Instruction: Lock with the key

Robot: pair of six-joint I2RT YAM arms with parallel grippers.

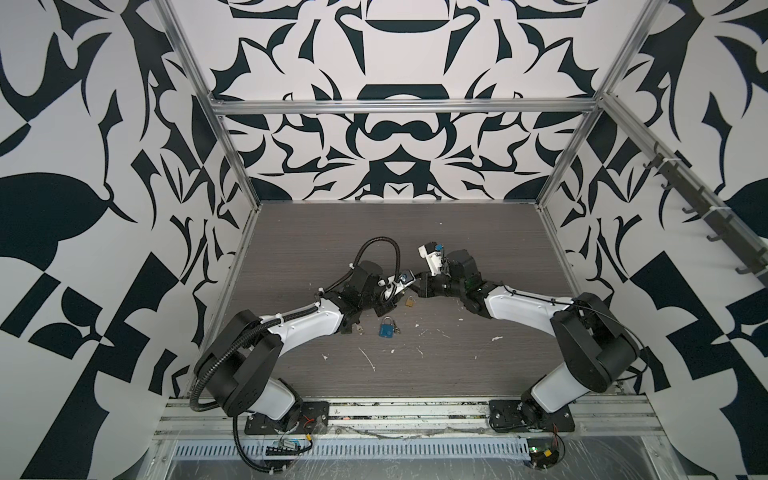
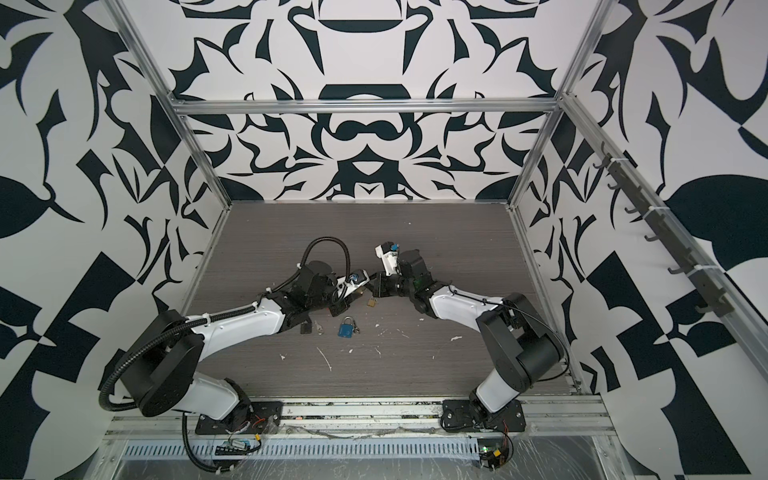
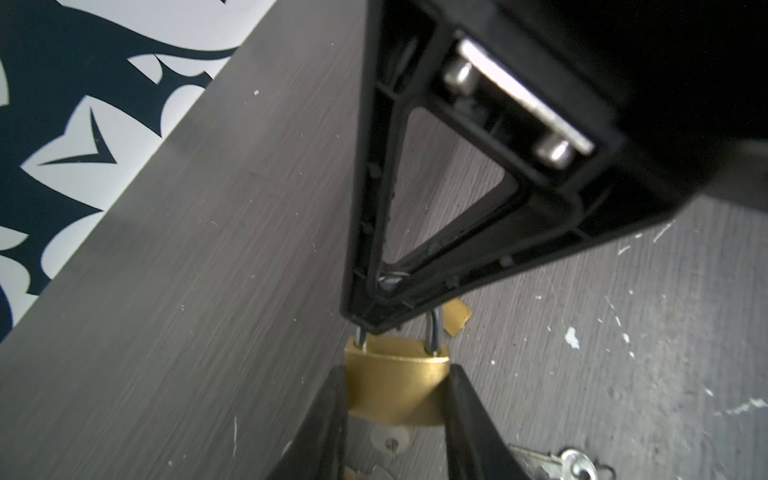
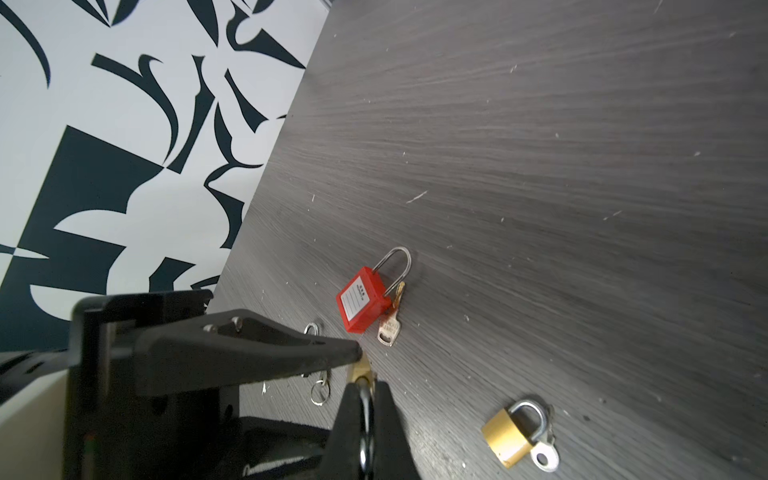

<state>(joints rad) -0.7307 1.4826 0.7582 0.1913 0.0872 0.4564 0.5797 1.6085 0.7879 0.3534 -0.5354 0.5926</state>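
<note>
**Brass padlock (image 3: 397, 382) held at both ends**

Its body is clamped between the slightly parted fingers of the left gripper (image 3: 397, 370). Its shackle (image 3: 434, 336) is pinched by the fully closed right gripper (image 4: 368, 385). A key (image 3: 575, 463) is seen beside them on the table (image 3: 208, 291).

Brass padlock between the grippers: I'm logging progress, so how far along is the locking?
Done: the left gripper grips the brass padlock by its body. In hand: the right gripper is shut on its shackle, so both arms hold it. Left: the key work; a loose key lies ungripped, and whether the shackle is pushed home is unclear.
</note>
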